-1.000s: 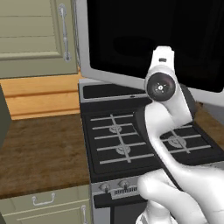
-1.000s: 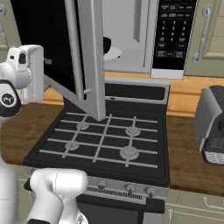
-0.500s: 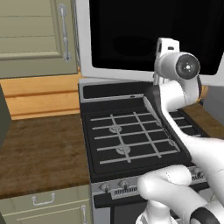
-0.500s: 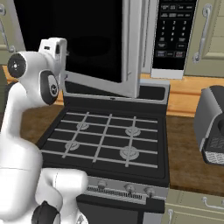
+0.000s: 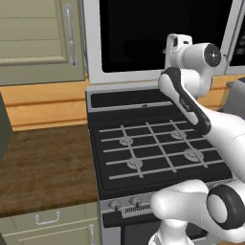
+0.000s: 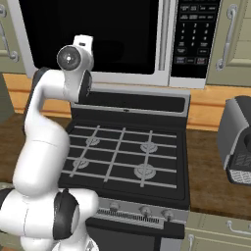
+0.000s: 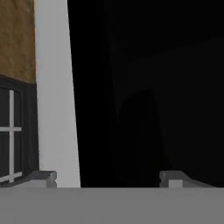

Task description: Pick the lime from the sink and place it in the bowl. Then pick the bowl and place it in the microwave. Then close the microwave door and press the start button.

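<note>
Microwave door (image 6: 93, 37) sits flat against the microwave (image 6: 115, 41) front, black glass facing out, silver frame around it. Arm is raised in front of it, hand right up at the door (image 5: 158, 36) over the back of the stove (image 5: 153, 143). Gripper (image 7: 107, 179) points at the glass; fingertips (image 7: 43, 177) stand far apart, wide, nothing between them. One tip sits over the door's silver frame strip (image 7: 54, 96), the other over black glass. Button panel (image 6: 190, 34) is on the microwave's right side, well apart from the hand. Stove below has four burners, knobs (image 6: 144, 211) along its front edge. Wood counter (image 5: 43, 167) to the stove's left, grey toaster-like appliance (image 6: 238, 142) on the counter to its right. Cabinet (image 5: 36, 38) left of microwave.
</note>
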Robot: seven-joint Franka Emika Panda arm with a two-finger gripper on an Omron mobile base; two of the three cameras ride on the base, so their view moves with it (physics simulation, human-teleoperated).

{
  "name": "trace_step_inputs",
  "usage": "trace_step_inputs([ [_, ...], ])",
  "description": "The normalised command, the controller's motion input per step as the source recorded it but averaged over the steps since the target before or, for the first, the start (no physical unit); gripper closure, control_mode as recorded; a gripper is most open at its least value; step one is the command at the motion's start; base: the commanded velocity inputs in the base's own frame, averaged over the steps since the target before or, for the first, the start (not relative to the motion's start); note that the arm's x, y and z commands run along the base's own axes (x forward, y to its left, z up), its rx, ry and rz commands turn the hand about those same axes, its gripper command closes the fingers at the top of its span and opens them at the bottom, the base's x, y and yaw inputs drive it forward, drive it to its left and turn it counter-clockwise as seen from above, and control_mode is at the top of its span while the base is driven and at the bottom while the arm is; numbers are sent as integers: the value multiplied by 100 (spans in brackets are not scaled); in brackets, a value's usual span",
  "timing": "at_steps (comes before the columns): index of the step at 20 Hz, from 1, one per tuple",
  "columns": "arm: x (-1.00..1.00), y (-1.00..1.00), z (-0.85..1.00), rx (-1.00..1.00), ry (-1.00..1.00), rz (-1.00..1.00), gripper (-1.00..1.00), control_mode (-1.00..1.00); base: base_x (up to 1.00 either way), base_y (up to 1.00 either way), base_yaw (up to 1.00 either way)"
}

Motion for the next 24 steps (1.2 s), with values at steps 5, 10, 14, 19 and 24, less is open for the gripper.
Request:
trace_step_inputs([
  [5, 62, -2, 0, 5, 3, 22, -100, -100, 0, 0, 0],
  [10, -2, 0, -5, 0, 1, 17, -100, -100, 0, 0, 0],
  [14, -100, -26, -15, 0, -18, 7, -100, -100, 0, 0, 0],
  [19, -100, -70, -13, 3, -14, 0, -100, -100, 0, 0, 0],
  [24, -81, -99, -6, 7, -2, 0, -100, -100, 0, 0, 0],
])
